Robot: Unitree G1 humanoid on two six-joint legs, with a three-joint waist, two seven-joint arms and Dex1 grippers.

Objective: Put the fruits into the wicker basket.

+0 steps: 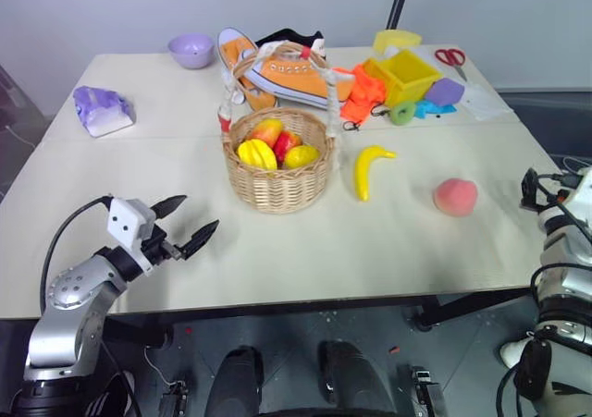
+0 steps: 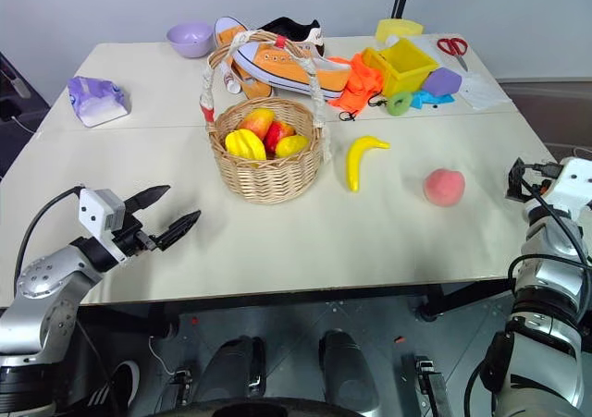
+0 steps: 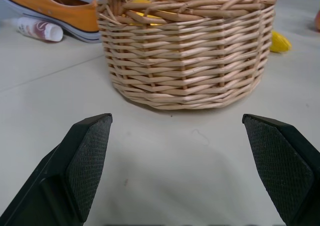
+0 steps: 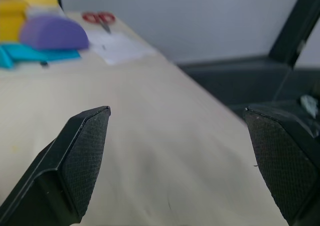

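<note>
The wicker basket [image 1: 279,172] stands mid-table with yellow, red and orange fruits [image 1: 275,145] inside. A yellow banana [image 1: 368,170] lies on the table just right of it. Farther right rests a pink-orange peach [image 1: 455,196]. My left gripper [image 1: 199,212] hovers open over the front left of the table, pointing at the basket [image 3: 185,60] with nothing between its fingers. My right gripper [image 4: 177,110] is open and empty at the table's right edge, right of the peach, facing the far right corner.
Behind the basket lie an orange sneaker [image 1: 296,77], orange cloth [image 1: 363,93], a yellow plastic bin [image 1: 407,73], a green ring [image 1: 402,113] and a purple piece [image 1: 445,91]. A purple bowl [image 1: 191,50], red scissors [image 1: 450,57] and a purple-white pack [image 1: 104,110] sit toward the edges.
</note>
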